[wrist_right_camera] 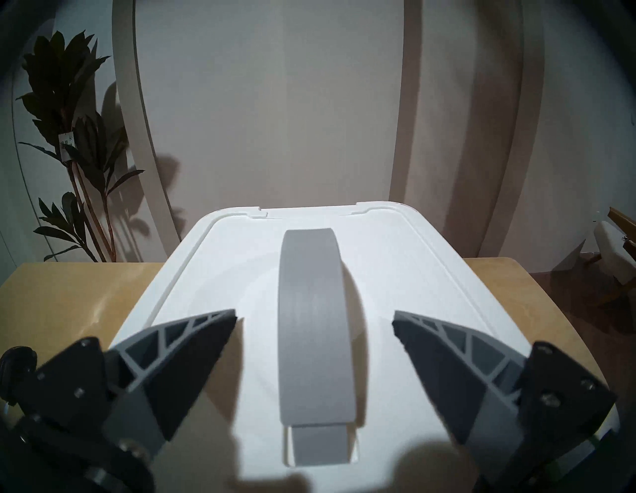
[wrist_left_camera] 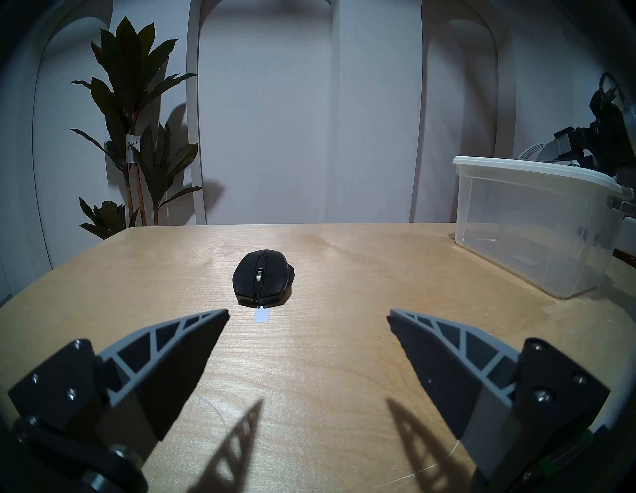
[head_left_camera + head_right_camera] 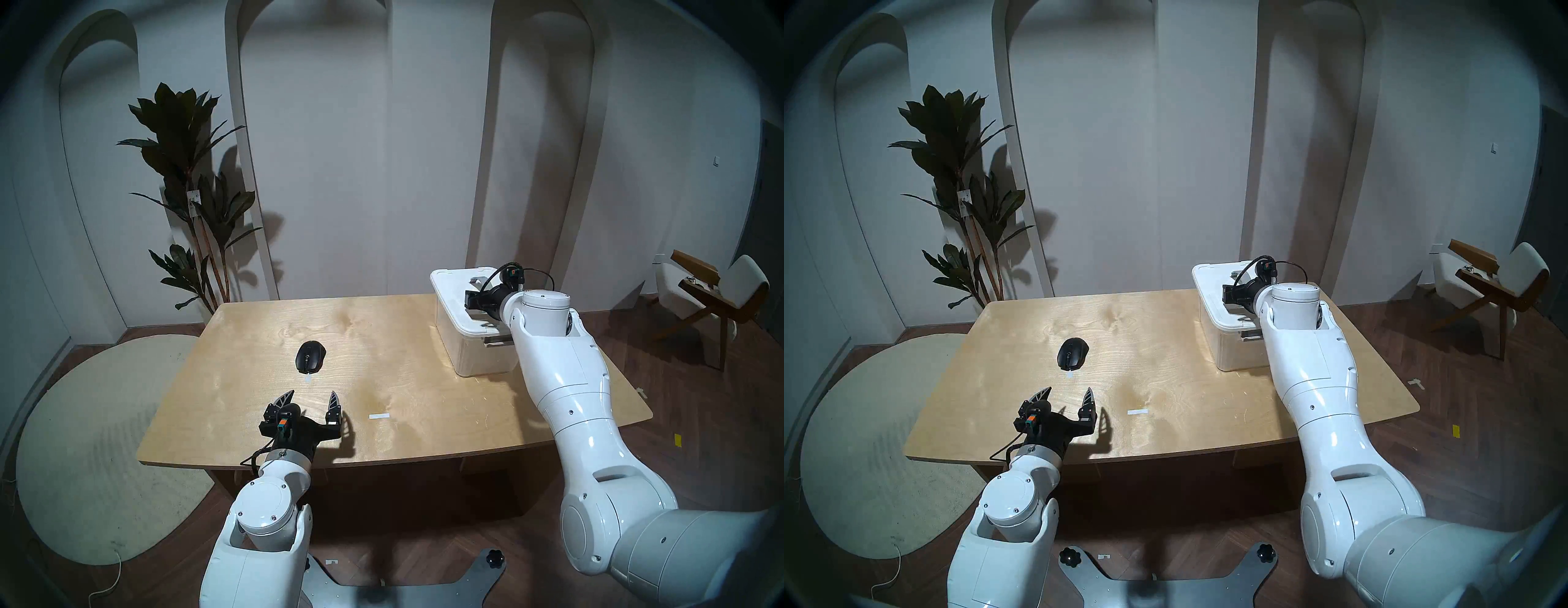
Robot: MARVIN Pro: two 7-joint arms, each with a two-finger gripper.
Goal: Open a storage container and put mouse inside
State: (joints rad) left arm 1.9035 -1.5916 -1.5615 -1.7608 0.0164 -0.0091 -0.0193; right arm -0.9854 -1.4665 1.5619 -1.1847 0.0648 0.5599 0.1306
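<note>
The storage container point(image 3: 475, 352) is a clear box with its white lid point(image 1: 206, 268) on, at the table's far right; it also shows in the left wrist view point(image 2: 516, 223). My right gripper point(image 1: 315, 314) is open just above the lid, one finger on each side of the grey strap handle point(image 1: 315, 361). The black mouse point(image 3: 310, 356) lies on the table left of centre, also in the left wrist view point(image 2: 263, 277). My left gripper point(image 3: 312, 394) is open and empty, low over the table, a short way in front of the mouse point(image 3: 1072, 353).
The wooden table point(image 3: 403, 403) carries a white tape strip point(image 3: 379, 416) near the front and a small tape piece point(image 3: 308, 379) by the mouse. A potted plant point(image 3: 191, 191) stands behind the far left corner. A chair point(image 3: 712, 297) stands to the right.
</note>
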